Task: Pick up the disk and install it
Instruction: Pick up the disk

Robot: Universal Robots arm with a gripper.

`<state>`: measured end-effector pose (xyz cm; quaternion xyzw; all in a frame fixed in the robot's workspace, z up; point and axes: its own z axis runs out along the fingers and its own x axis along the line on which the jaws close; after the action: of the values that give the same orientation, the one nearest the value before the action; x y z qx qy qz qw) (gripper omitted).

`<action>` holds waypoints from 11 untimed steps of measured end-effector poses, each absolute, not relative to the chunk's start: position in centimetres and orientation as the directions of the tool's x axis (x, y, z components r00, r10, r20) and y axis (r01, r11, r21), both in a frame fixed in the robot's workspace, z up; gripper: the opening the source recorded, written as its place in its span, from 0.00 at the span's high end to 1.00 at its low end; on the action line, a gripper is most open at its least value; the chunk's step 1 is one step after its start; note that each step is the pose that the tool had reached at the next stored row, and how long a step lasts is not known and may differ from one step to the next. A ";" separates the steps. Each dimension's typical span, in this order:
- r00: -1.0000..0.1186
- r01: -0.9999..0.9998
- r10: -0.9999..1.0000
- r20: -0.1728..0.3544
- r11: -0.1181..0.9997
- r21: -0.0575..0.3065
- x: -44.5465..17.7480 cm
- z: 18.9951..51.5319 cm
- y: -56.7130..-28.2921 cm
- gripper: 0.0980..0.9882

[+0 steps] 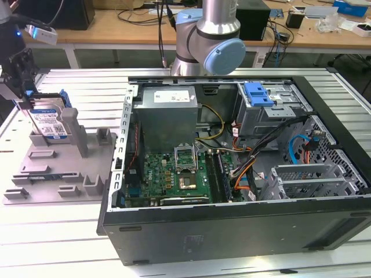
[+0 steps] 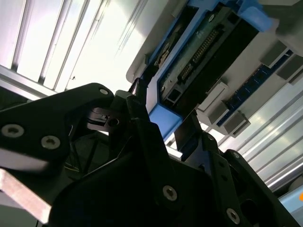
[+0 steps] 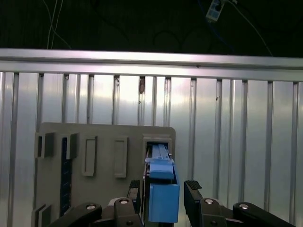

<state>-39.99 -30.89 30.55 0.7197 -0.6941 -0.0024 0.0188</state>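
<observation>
Grey moulded fixture (image 1: 58,174), matte and set with slots and posts, lies flat at the exterior view's left on the ribbed aluminium bench (image 1: 75,87). The disk (image 1: 49,123) stands upright on edge in a slot at the fixture's far end, its white-and-blue label facing the camera and its blue carrier showing along the edges. The black hand (image 1: 23,98) hangs directly over the disk's top edge.

The exterior view does not show how the hand is set, but both wrist views do. In the first wrist view the hand (image 3: 163,187) straddles the disk (image 3: 163,203). Its fingers (image 3: 194,189) stand one on each side of the blue carrier, with a thin dark gap on one side, so the hand is mostly open and not clamped. In the second wrist view the hand (image 2: 164,116) stands the same way, and the disk (image 2: 199,52) shows its dark underside with a pin connector.

Further toward the exterior view's right, the arm (image 1: 208,35) rises behind an open black computer case (image 1: 232,231). The case holds a grey metal power supply (image 1: 168,113), a green motherboard (image 1: 174,174) and a blue plastic bracket (image 1: 258,94) on the perforated drive cage. Loose cables cross the case interior.
</observation>
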 end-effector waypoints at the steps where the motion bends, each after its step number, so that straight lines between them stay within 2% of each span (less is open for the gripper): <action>1: 0.036 -0.999 -0.999 0.023 -0.036 0.030 -40.0 30.5 -30.9 0.55; 11: 0.035 -0.999 -0.999 0.023 -0.034 0.029 -40.0 30.0 -30.9 0.55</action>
<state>-40.05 -30.89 29.97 0.7190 -0.6948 -0.0018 0.0182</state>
